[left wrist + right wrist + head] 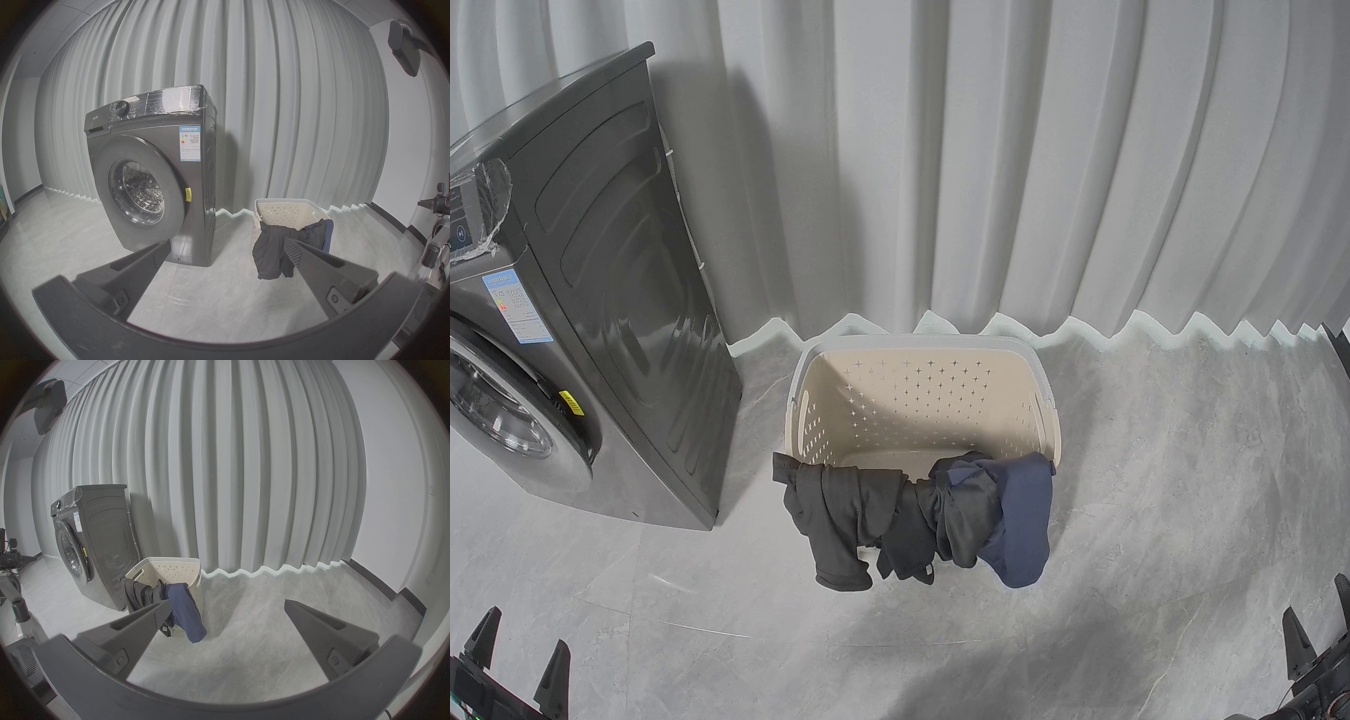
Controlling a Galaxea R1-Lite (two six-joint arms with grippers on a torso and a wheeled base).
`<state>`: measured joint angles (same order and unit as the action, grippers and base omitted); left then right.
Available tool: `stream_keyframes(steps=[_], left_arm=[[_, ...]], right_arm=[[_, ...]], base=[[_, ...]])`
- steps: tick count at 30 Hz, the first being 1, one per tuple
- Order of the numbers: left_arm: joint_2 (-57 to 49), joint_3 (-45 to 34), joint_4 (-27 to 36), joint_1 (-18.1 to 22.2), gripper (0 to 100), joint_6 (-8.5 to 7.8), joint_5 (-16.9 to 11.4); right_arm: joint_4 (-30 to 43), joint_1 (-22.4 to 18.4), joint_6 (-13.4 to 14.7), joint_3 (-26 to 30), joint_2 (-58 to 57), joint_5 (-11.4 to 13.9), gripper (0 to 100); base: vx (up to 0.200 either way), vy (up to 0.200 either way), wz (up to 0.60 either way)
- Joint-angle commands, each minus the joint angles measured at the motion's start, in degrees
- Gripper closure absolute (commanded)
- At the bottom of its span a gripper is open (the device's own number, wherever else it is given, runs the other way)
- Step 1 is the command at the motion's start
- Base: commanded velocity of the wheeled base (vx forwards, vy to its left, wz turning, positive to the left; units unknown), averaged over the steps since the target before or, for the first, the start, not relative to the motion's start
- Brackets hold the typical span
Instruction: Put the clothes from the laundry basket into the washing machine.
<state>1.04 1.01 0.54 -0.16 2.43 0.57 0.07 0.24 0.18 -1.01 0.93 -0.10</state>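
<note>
A cream laundry basket [919,375] stands on the floor by the curtain. Over its near rim hang dark grey clothes [862,520] and a navy garment [1017,525]. The grey washing machine [609,309] stands to the basket's left, its round door [138,192] shut. My left gripper [517,652] is open low at the near left, well short of the basket. My right gripper [1317,614] is open at the near right. Through the left wrist view the basket [286,213] and clothes [274,251] lie ahead beyond the open fingers [140,267]. The right wrist view has the navy garment [185,611] ahead.
A pleated white curtain [1012,159] runs behind the basket and machine. Bare grey floor [1181,525] lies between the grippers and the basket. A dark skirting [384,585] edges the wall to the right.
</note>
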Motion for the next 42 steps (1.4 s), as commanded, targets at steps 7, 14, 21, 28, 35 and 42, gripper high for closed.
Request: stream_keyframes(steps=[7, 14, 21, 28, 35, 42], left_arm=[[-1.0, -0.8, 0.0, 0.0, 0, 0.04, 0.0], [-1.0, -0.8, 0.0, 0.0, 0, 0.04, 0.0], [-1.0, -0.8, 0.0, 0.0, 0, 0.04, 0.0], [-1.0, -0.8, 0.0, 0.0, 0, 0.04, 0.0], [-1.0, -0.8, 0.0, 0.0, 0, 0.04, 0.0], [-1.0, -0.8, 0.0, 0.0, 0, 0.04, 0.0]], right_arm=[[0.0, 0.0, 0.0, 0.9, -0.9, 0.0, 0], [0.0, 0.0, 0.0, 0.9, -0.9, -0.1, 0], [0.0, 0.0, 0.0, 0.9, -0.9, -0.1, 0], [0.0, 0.0, 0.0, 0.9, -0.9, 0.0, 0], [0.0, 0.0, 0.0, 0.9, -0.9, -0.1, 0], [0.0, 0.0, 0.0, 0.9, -0.9, 0.0, 0]], base=[[0.057, 0.0, 0.0], [0.143, 0.0, 0.0], [0.0, 0.0, 0.0], [0.171, 0.0, 0.0], [0.0, 0.0, 0.0], [0.171, 0.0, 0.0]])
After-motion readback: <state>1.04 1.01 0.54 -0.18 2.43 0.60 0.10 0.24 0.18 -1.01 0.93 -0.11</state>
